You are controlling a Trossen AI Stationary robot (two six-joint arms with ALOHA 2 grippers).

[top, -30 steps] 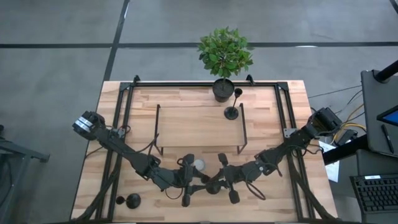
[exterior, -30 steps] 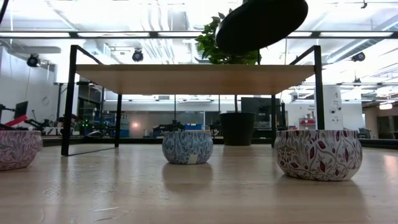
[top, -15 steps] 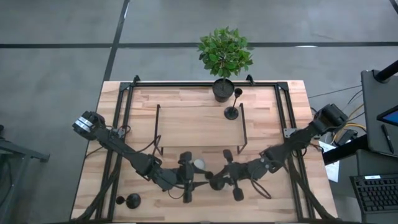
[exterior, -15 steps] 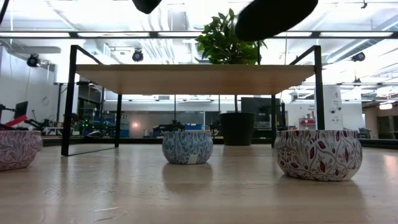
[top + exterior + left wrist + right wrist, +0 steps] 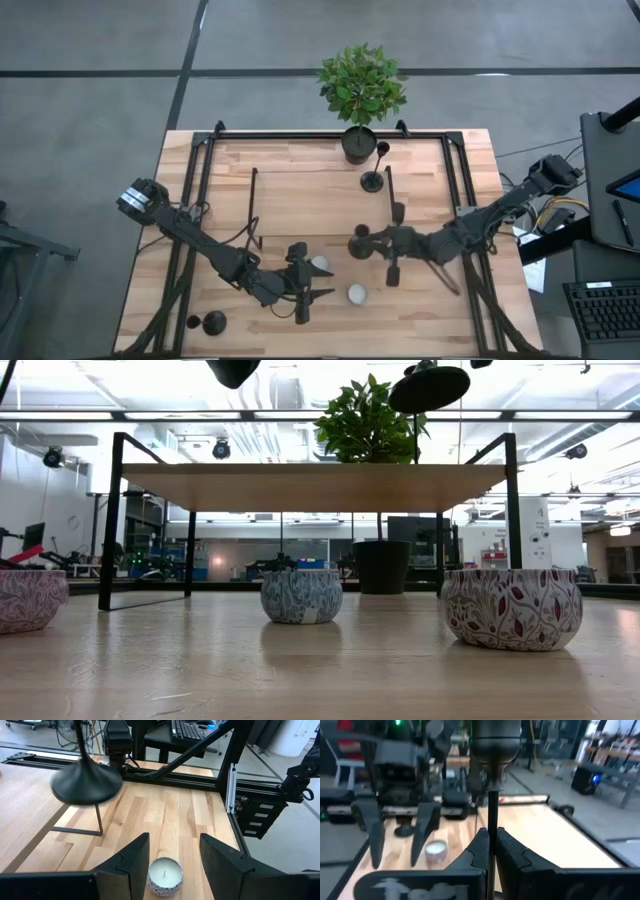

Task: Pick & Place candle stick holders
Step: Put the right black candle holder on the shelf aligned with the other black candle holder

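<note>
- Right gripper: clamped on the stem of a candle stick holder, now lifted off the table and carried away from the near edge toward the shelf; base hangs just ahead of its fingers.
- Left gripper: jaws apart, empty, tealight on the table beyond the fingers.
- Second holder stands beyond the right gripper, by the plant pot.
- Pick done; placing remains.

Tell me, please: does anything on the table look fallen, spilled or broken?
Nothing stands out. One holder hangs above the table, its stem clamped in the right gripper; the candle sits upright.
</note>
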